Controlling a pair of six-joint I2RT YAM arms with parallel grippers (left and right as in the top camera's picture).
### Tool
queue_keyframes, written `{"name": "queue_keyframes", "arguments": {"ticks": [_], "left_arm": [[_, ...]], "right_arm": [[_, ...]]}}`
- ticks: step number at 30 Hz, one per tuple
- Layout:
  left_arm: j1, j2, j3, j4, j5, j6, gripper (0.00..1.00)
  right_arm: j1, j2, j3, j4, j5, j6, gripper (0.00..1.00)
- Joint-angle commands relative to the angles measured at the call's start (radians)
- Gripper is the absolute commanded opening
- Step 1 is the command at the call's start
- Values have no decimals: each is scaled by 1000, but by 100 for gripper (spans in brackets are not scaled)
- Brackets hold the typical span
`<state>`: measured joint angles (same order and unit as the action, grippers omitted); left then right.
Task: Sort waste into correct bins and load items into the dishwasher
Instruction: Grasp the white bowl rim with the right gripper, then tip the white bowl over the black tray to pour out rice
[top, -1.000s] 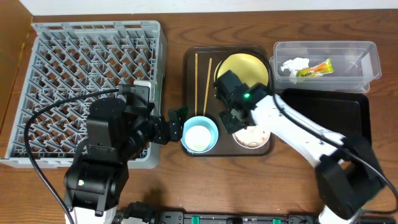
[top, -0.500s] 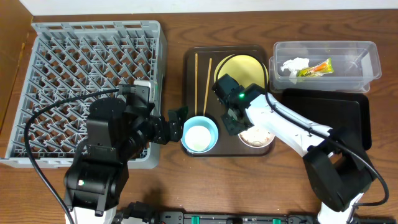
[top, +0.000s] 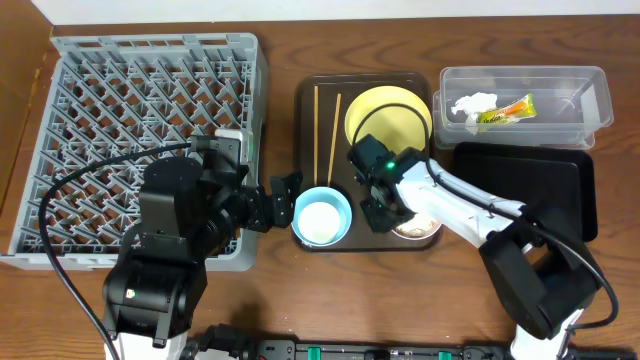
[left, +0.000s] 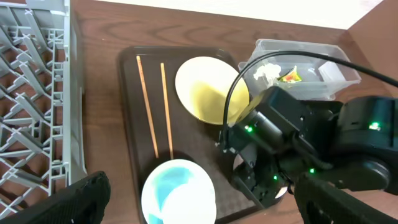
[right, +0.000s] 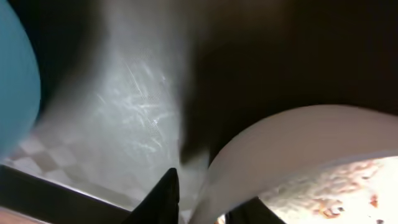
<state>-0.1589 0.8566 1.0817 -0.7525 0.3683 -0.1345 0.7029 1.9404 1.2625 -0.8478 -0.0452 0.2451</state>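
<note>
the right pincer (right: 208, 200) hangs low over the dark-brown serving tray (top: 305, 150), its two fingertips (right: 169, 190) set either side of the near-left rim of the small white bowl (right: 298, 143): one outside the wall, one inside. whether they press the rim or only straddle it, i cannot tell. whitish food scraps (right: 339, 186) lie in the bowl, just right of the inner fingertip. the light-blue bowl (top: 321, 216) sits just left of this pincer on the same tray, near the white bowl; whether the two touch is unclear. beyond the pincer, further from the robot, the yellow plate (top: 392, 108) lies flat, and to the far left of it the chopsticks (top: 316, 130) lie side by side, pointing away. well to the pincer's right and beyond stands the clear tub (top: 590, 100) with the white tissue (top: 472, 103) and the snack wrapper (top: 508, 110) inside; the black tray (top: 550, 170) lies to its right, nearer than the tub. the left pincer (top: 282, 200) is released, fingers spread wide and grasping nothing, hovering at the tray's left edge with the light-blue bowl just ahead of its opening. the grey dish rack (top: 130, 100) lies to this pincer's left and beyond it.
</note>
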Motion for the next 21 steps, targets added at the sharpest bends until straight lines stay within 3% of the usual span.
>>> {"name": "queue_keyframes", "arguments": {"ticks": [1, 4, 11, 21], "left_arm": [[2, -1, 20, 0, 16, -2, 95], [2, -1, 20, 0, 16, -2, 95], [2, -1, 20, 0, 16, -2, 95], [2, -1, 20, 0, 16, -2, 95]], "right_arm": [[-10, 9, -2, -1, 4, 8, 17], [-23, 9, -7, -5, 45, 8, 1], [-25, -18, 16, 18, 20, 34, 1], [-195, -255, 47, 72, -313, 127, 1]]}}
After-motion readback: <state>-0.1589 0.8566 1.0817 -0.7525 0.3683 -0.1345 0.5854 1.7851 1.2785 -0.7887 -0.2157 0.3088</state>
